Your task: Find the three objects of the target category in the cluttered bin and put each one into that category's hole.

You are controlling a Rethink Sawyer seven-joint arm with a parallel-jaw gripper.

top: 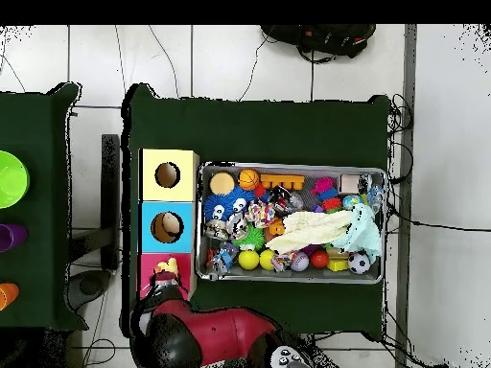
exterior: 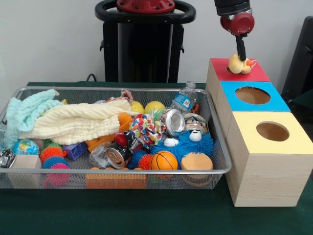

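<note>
Yellow rubber duck toy with an orange beak [exterior: 240, 64] sits right on top of the red-topped wooden box [exterior: 254, 74], the farthest of three boxes standing in a row beside the wire mesh bin [exterior: 221, 166]. It covers the spot where that box's hole should be, so the hole itself does not show in either view. The gripper [exterior: 241, 55] comes straight down from above, its dark fingers reaching the duck's back; they appear narrowed onto the toy, so I judge the duck to be held rather than lying free, though the contact itself is small in the picture. The relation that matters is vertical: the duck hangs directly below the gripper, with the red box's opening directly below the duck. No sideways travel seems needed; release should let it fall in, provided the toy is centred over the hole, which cannot be confirmed. The duck's long axis runs roughly across the front view, beak pointing toward the right edge.

In the overhead view the duck [top: 167, 267] shows as a yellow patch on the red top, with the arm's red casing just below it. The blue-topped box [exterior: 252, 96] and the yellow-topped box [exterior: 272, 132] stand with open round holes, untouched. The bin is crowded with balls, cans and cloths
</note>
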